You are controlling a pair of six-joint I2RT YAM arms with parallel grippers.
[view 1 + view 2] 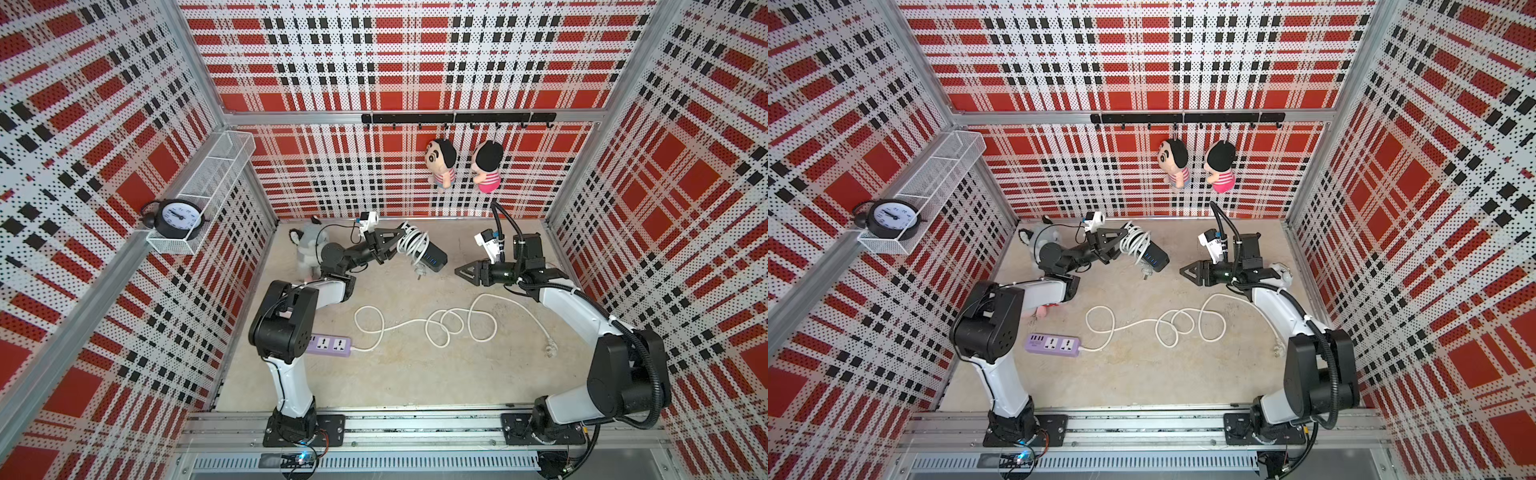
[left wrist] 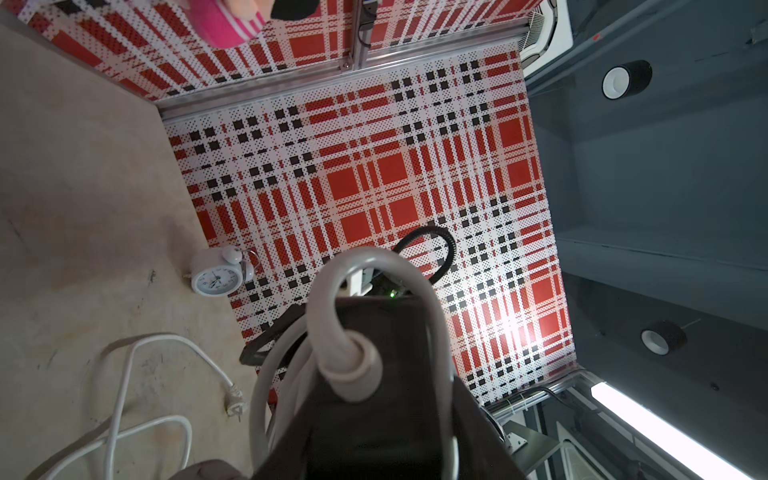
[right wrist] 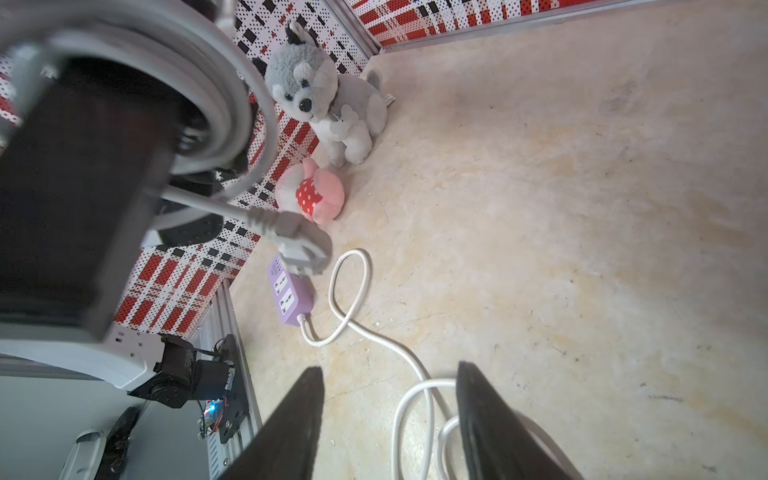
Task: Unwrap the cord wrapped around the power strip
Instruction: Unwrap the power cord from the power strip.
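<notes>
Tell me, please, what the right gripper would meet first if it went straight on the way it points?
Probably the grey plug dangling below the black power strip; the right gripper aims about there, though depth is unclear.

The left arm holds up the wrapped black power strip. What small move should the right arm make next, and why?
Probably move the open right gripper toward the dangling plug and close on it: the left gripper holds the black power strip, and its white cord is coiled around it.
</notes>
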